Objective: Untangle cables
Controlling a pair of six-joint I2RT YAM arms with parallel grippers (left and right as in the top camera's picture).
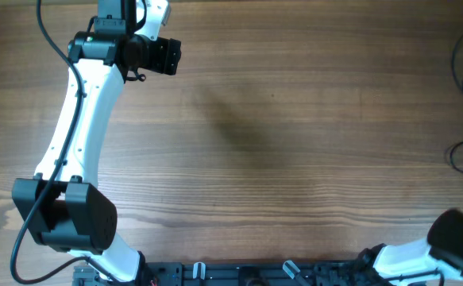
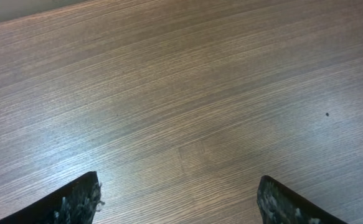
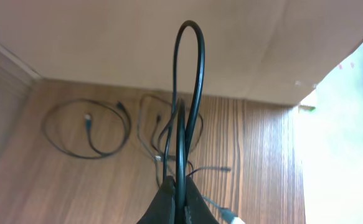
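Right wrist view has the right gripper pinched shut on a cable looping straight up the frame, the other cables lying loose on the table well below it, far from the open, empty left gripper.

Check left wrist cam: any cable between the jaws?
No, the left gripper stands open with only the bare wooden table between its jaws.

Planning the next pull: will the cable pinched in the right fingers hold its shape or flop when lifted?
Probably somewhat springy: the cable stands in a smooth arch beyond the right fingers. Likely light, being thin. It is already well above the loose loops on the table.
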